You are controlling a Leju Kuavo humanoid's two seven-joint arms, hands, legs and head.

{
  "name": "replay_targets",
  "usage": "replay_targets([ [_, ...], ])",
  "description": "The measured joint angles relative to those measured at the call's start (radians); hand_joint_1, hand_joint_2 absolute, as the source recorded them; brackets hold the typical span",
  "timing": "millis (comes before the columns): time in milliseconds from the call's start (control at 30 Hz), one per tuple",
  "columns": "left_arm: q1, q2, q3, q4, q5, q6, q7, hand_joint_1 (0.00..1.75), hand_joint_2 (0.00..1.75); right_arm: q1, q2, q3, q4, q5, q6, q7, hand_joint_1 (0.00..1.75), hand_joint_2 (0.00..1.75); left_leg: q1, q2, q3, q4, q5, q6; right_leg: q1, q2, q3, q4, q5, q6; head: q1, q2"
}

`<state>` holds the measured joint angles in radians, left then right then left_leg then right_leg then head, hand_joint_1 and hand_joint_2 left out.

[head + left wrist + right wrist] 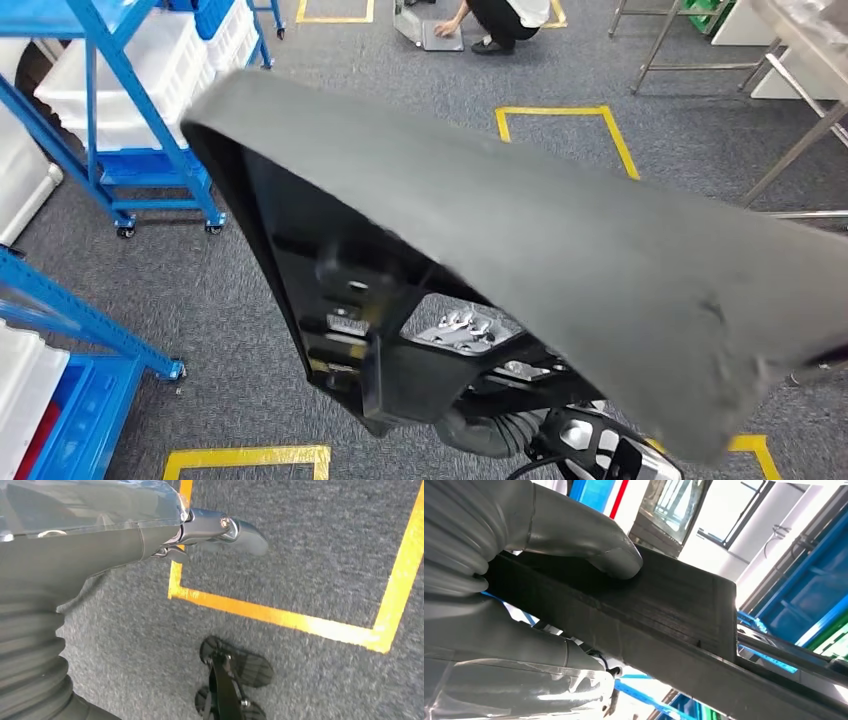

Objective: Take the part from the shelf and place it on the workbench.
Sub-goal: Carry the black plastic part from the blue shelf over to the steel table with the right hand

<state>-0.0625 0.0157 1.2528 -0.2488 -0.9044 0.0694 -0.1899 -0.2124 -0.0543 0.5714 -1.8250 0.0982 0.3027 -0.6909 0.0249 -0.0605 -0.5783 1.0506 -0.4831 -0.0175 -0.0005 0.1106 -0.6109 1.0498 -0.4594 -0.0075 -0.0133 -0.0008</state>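
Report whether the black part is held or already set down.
Held. The right hand grips the black part, thumb pressed on it; it hangs above the floor.

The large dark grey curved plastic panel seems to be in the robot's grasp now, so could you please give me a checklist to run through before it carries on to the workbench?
1. Hold on the large dark grey curved plastic panel: ok; in the right wrist view the right hand grips its edge, thumb on top.
2. Left hand sharing the load: not ok; it hangs over the grey carpet floor, holding nothing.
3. Panel free of the blue metal shelf racks: ok; apart in the head view.
4. Forward view: not ok; the panel covers much of it.
5. Crouching person ahead: cannot tell if in the way.
6. Workbench in sight: cannot tell.
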Motion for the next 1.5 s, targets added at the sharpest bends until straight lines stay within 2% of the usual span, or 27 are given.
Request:
replay_targets([
  [33, -0.001, 0.002, 0.0, 0.0, 0.001, 0.0, 0.0, 0.0, 1.75, 0.0, 0.0, 0.0, 0.002, -0.004, 0.002, 0.0, 1.69, 1.75, -0.001, 0.009, 0.0, -0.002, 0.002, 0.007, -0.001, 0.001, -0.002, 0.0, 0.001, 0.005, 0.0, 0.0],
  [100, -0.005, 0.005, 0.0, 0.0, 0.001, -0.004, -0.004, 0.0, 1.75, -0.005, 0.0, 0.0, 0.004, -0.013, 0.004, -0.001, 1.69, 1.75, -0.001, 0.029, 0.005, -0.01, 0.007, 0.02, 0.0, -0.035, -0.017, 0.029, -0.018, 0.015, 0.003, 0.0],
  [167, -0.005, 0.01, 0.0, 0.0, -0.004, -0.008, -0.009, 0.0, 1.75, -0.013, 0.0, 0.0, 0.005, -0.022, 0.003, -0.001, 1.69, 1.75, -0.003, 0.051, 0.007, -0.015, 0.008, 0.028, -0.001, -0.085, -0.066, 0.13, -0.07, 0.023, 0.006, 0.0],
  [233, -0.003, 0.015, 0.0, 0.0, -0.01, -0.01, -0.013, 0.0, 1.75, -0.015, 0.0, 0.0, 0.007, -0.029, 0.002, -0.001, 1.69, 1.75, -0.006, 0.074, 0.008, -0.015, 0.006, 0.032, -0.004, -0.1, -0.128, 0.245, -0.11, 0.026, 0.006, 0.0],
  [267, -0.003, 0.018, 0.0, 0.0, -0.012, -0.01, -0.015, 0.0, 1.75, -0.014, -0.001, 0.0, 0.007, -0.031, 0.001, -0.001, 1.69, 1.75, -0.007, 0.086, 0.009, -0.015, 0.004, 0.032, -0.005, -0.102, -0.14, 0.264, -0.106, 0.026, 0.006, 0.0],
  [300, -0.004, 0.02, 0.0, 0.0, -0.014, -0.011, -0.016, 0.0, 1.75, -0.012, -0.001, 0.0, 0.008, -0.033, -0.001, 0.0, 1.69, 1.75, -0.008, 0.096, 0.011, -0.015, 0.002, 0.032, -0.005, -0.105, -0.135, 0.248, -0.085, 0.024, 0.006, 0.0],
  [333, -0.005, 0.022, 0.0, 0.0, -0.016, -0.012, -0.016, 0.0, 1.75, -0.011, -0.001, 0.0, 0.008, -0.035, -0.003, 0.0, 1.69, 1.75, -0.009, 0.106, 0.014, -0.015, 0.0, 0.031, -0.004, -0.11, -0.109, 0.195, -0.051, 0.02, 0.006, 0.0],
  [400, -0.007, 0.024, 0.0, 0.0, -0.018, -0.013, -0.016, 0.0, 1.75, -0.01, -0.001, -0.001, 0.004, -0.038, -0.009, -0.001, 1.69, 1.75, -0.011, 0.124, 0.023, -0.016, -0.006, 0.027, 0.007, -0.145, -0.04, 0.059, 0.003, 0.007, 0.006, 0.0],
  [467, -0.008, 0.026, 0.0, 0.0, -0.018, -0.012, -0.015, 0.0, 1.75, -0.008, -0.001, -0.003, -0.003, -0.039, -0.014, -0.002, 1.69, 1.75, -0.014, 0.142, 0.028, -0.017, -0.011, 0.019, 0.02, -0.168, -0.008, -0.008, 0.014, -0.005, 0.006, 0.0],
  [533, -0.01, 0.028, 0.0, 0.0, -0.019, -0.01, -0.014, 0.0, 1.75, -0.003, -0.002, -0.006, -0.009, -0.04, -0.015, -0.002, 1.69, 1.75, -0.014, 0.16, 0.035, -0.022, -0.015, 0.01, 0.023, -0.15, -0.005, -0.017, 0.015, -0.014, 0.006, 0.0],
  [600, -0.014, 0.031, -0.001, 0.0, -0.022, -0.01, -0.013, 0.0, 1.75, 0.001, -0.002, -0.008, -0.016, -0.041, -0.015, -0.003, 1.69, 1.75, -0.013, 0.141, 0.035, -0.001, -0.033, 0.002, 0.016, -0.131, 0.008, -0.035, 0.021, -0.022, 0.005, 0.0],
  [633, -0.015, 0.033, -0.001, 0.0, -0.024, -0.01, -0.012, 0.0, 1.75, 0.001, -0.002, -0.008, -0.019, -0.041, -0.015, -0.004, 1.69, 1.75, -0.012, 0.119, 0.021, 0.036, -0.055, -0.001, 0.012, -0.122, 0.015, -0.043, 0.024, -0.027, 0.005, 0.0],
  [700, -0.012, 0.037, -0.001, 0.0, -0.028, -0.01, -0.011, 0.0, 1.75, 0.002, -0.002, -0.008, -0.022, -0.042, -0.015, -0.004, 1.69, 1.75, -0.009, 0.08, -0.037, 0.158, -0.113, -0.004, 0.01, -0.103, 0.018, -0.045, 0.025, -0.033, 0.004, 0.0],
  [767, -0.007, 0.041, -0.001, 0.0, -0.031, -0.011, -0.01, 0.0, 1.75, 0.005, -0.001, -0.008, -0.023, -0.043, -0.015, -0.003, 1.69, 1.75, -0.007, 0.07, -0.09, 0.246, -0.133, -0.01, 0.009, -0.079, 0.018, -0.043, 0.024, -0.034, 0.004, 0.0],
  [800, -0.007, 0.043, -0.001, 0.0, -0.032, -0.013, -0.01, 0.0, 1.75, 0.006, -0.001, -0.008, -0.024, -0.043, -0.015, -0.002, 1.69, 1.75, -0.006, 0.068, -0.095, 0.241, -0.115, -0.013, 0.008, -0.066, 0.018, -0.04, 0.023, -0.032, 0.004, 0.0],
  [833, -0.007, 0.044, -0.001, 0.0, -0.033, -0.015, -0.011, 0.0, 1.75, 0.007, -0.001, -0.008, -0.026, -0.043, -0.015, -0.002, 1.69, 1.75, -0.004, 0.065, -0.082, 0.198, -0.08, -0.015, 0.006, -0.054, 0.018, -0.035, 0.02, -0.029, 0.004, 0.0],
  [900, -0.01, 0.047, -0.001, 0.0, -0.036, -0.018, -0.012, 0.0, 1.75, 0.008, -0.001, -0.008, -0.03, -0.044, -0.015, -0.001, 1.69, 1.75, 0.004, 0.028, -0.031, 0.073, -0.015, -0.02, 0.003, -0.033, 0.013, -0.019, 0.011, -0.019, 0.004, 0.0],
  [933, -0.011, 0.049, -0.001, 0.0, -0.037, -0.019, -0.013, 0.0, 1.75, 0.007, -0.001, -0.008, -0.032, -0.045, -0.015, 0.0, 1.69, 1.75, 0.007, 0.006, -0.013, 0.029, 0.0, -0.019, 0.002, -0.023, 0.007, -0.009, 0.007, -0.013, 0.005, 0.0],
  [1000, -0.011, 0.051, -0.002, 0.0, -0.04, -0.02, -0.013, 0.0, 1.75, 0.007, -0.001, -0.009, -0.034, -0.045, -0.015, 0.0, 1.69, 1.75, 0.006, -0.019, -0.003, 0.004, -0.002, -0.01, -0.001, -0.003, -0.006, 0.001, 0.006, -0.001, 0.006, 0.0],
  [1067, -0.012, 0.052, -0.003, 0.0, -0.04, -0.021, -0.013, 0.0, 1.75, 0.009, -0.001, -0.01, -0.035, -0.043, -0.016, -0.001, 1.69, 1.75, 0.004, 0.001, -0.001, -0.001, 0.003, 0.005, -0.005, 0.008, -0.013, 0.002, 0.01, 0.01, 0.006, 0.0],
  [1133, -0.015, 0.054, -0.003, 0.0, -0.038, -0.022, -0.015, 0.0, 1.75, 0.009, -0.001, -0.01, -0.037, -0.039, -0.017, -0.001, 1.69, 1.75, 0.005, 0.022, 0.003, -0.009, 0.008, 0.018, -0.003, -0.029, -0.027, 0.032, -0.009, 0.02, 0.009, 0.0],
  [1200, -0.015, 0.055, -0.003, 0.0, -0.032, -0.024, -0.022, 0.0, 1.75, 0.009, 0.0, -0.01, -0.038, -0.031, -0.017, -0.001, 1.69, 1.75, 0.003, 0.045, 0.006, -0.014, 0.008, 0.026, -0.004, -0.082, -0.076, 0.131, -0.061, 0.028, 0.012, 0.0],
  [1267, -0.011, 0.055, -0.003, 0.0, -0.027, -0.024, -0.029, 0.0, 1.75, 0.012, 0.001, -0.008, -0.039, -0.021, -0.016, -0.001, 1.69, 1.75, -0.001, 0.071, 0.006, -0.014, 0.006, 0.03, -0.008, -0.1, -0.134, 0.239, -0.099, 0.032, 0.012, 0.0],
  [1300, -0.01, 0.055, -0.003, 0.0, -0.026, -0.024, -0.031, 0.0, 1.75, 0.013, 0.001, -0.007, -0.039, -0.016, -0.015, -0.001, 1.69, 1.75, -0.002, 0.083, 0.007, -0.014, 0.004, 0.03, -0.009, -0.104, -0.144, 0.255, -0.094, 0.033, 0.012, 0.0],
  [1367, -0.012, 0.055, -0.003, 0.0, -0.024, -0.024, -0.033, 0.0, 1.75, 0.013, 0.002, -0.005, -0.039, -0.008, -0.014, -0.001, 1.69, 1.75, -0.003, 0.104, 0.012, -0.014, 0.0, 0.029, -0.008, -0.115, -0.106, 0.18, -0.04, 0.026, 0.012, 0.0],
  [1433, -0.013, 0.052, -0.003, 0.0, -0.021, -0.024, -0.037, 0.0, 1.75, 0.007, 0.004, -0.001, -0.04, 0.008, -0.014, -0.001, 1.69, 1.75, -0.005, 0.121, 0.021, -0.015, -0.005, 0.023, 0.004, -0.154, -0.037, 0.05, 0.007, 0.011, 0.012, 0.0],
  [1500, -0.013, 0.049, -0.002, 0.0, -0.014, -0.023, -0.042, 0.0, 1.75, -0.004, 0.009, 0.01, -0.039, 0.026, -0.013, 0.001, 1.69, 1.75, -0.007, 0.139, 0.027, -0.018, -0.011, 0.014, 0.017, -0.176, -0.008, -0.009, 0.014, -0.004, 0.012, 0.0],
])
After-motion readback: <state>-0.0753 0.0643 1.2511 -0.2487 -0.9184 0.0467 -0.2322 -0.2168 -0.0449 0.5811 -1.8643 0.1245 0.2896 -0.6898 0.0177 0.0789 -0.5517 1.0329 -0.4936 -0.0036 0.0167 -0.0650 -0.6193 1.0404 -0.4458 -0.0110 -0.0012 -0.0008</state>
